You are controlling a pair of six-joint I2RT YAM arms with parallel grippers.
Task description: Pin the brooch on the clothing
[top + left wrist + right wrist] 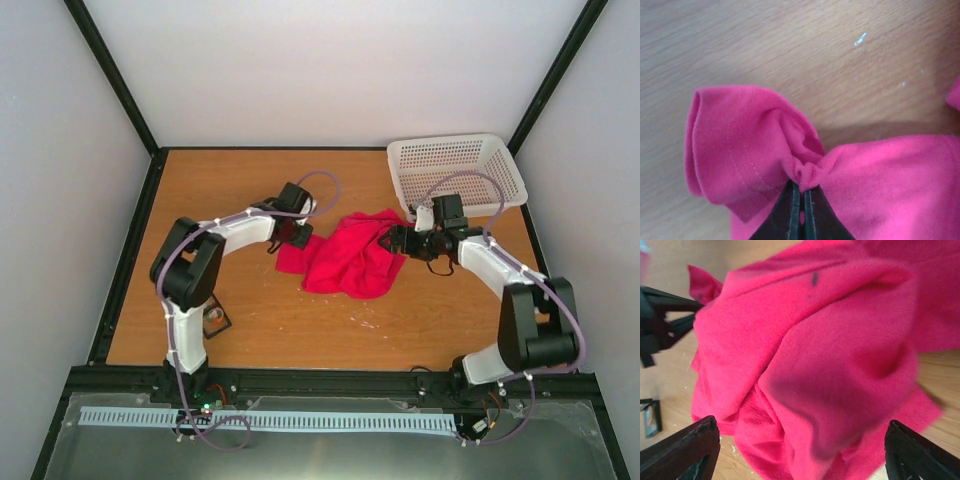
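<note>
The crimson T-shirt (348, 258) lies crumpled in the middle of the wooden table (300, 330). My left gripper (298, 237) is at its left edge, shut on a bunched fold of the shirt (740, 145); in the left wrist view the gripper's tips (802, 186) pinch the cloth. My right gripper (393, 240) is open at the shirt's right edge. In the right wrist view its fingers (695, 440) stand wide apart on either side of the cloth (810, 355), not closed on it. The brooch does not show in any view.
A white perforated basket (460, 165) stands at the back right, just behind my right arm. A small black frame-like case (215, 320) lies by the left arm's base and also shows in the right wrist view (650, 417). Black rails edge the table.
</note>
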